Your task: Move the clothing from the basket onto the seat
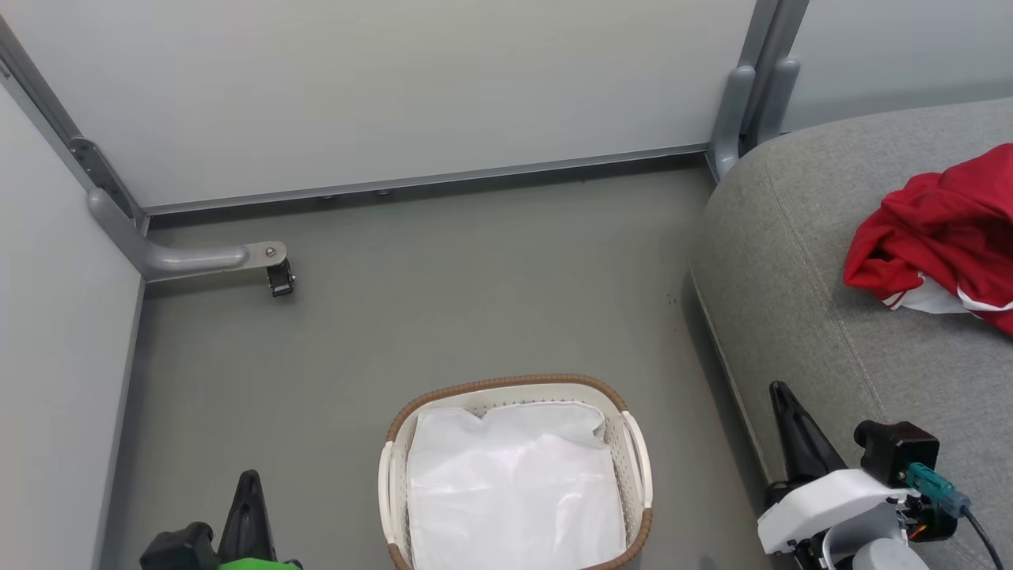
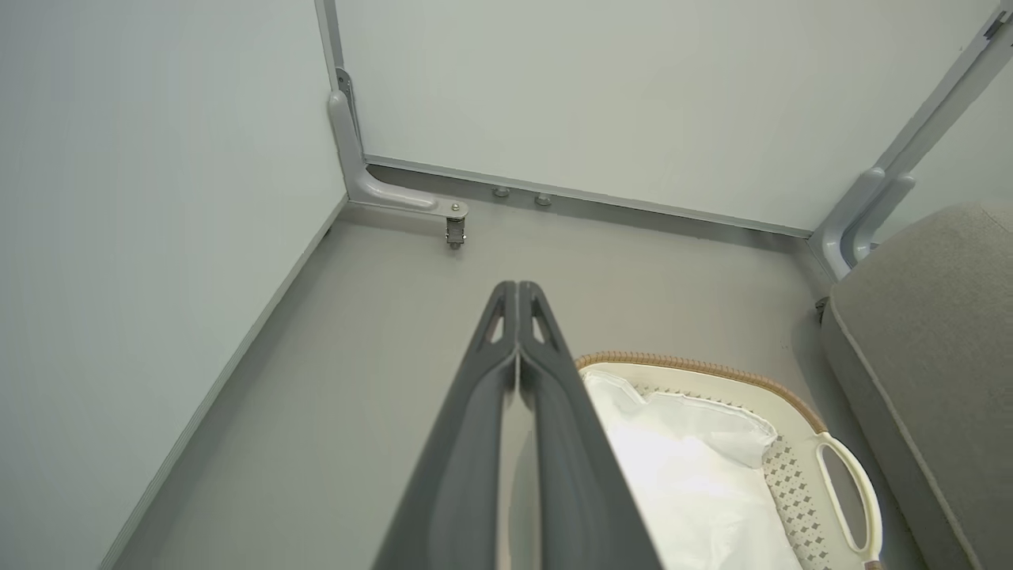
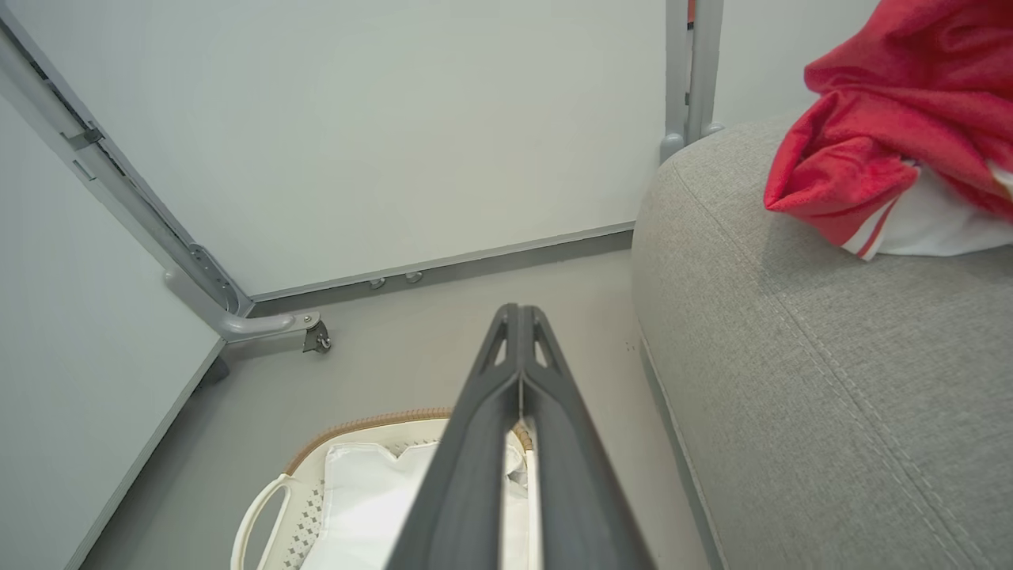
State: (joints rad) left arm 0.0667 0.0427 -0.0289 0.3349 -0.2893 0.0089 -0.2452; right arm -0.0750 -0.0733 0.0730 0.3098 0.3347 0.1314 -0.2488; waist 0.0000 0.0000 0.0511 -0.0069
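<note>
The red clothing (image 1: 942, 229) with white panels lies bunched on the grey seat (image 1: 799, 301) at the right; the right wrist view shows the clothing (image 3: 878, 127) on the seat (image 3: 807, 356) too. The white basket (image 1: 637, 459) with a brown rim stands on the floor at bottom centre and holds a plain white liner (image 1: 514, 483). My left gripper (image 1: 250, 479) is shut and empty to the left of the basket (image 2: 847, 491). My right gripper (image 1: 779, 389) is shut and empty between the basket (image 3: 269, 507) and the seat's edge.
Pale partition walls enclose the grey floor (image 1: 443, 309) at the back and left. A metal foot with a caster (image 1: 278, 279) juts from the left corner. A grey post (image 1: 740, 103) stands behind the seat's corner.
</note>
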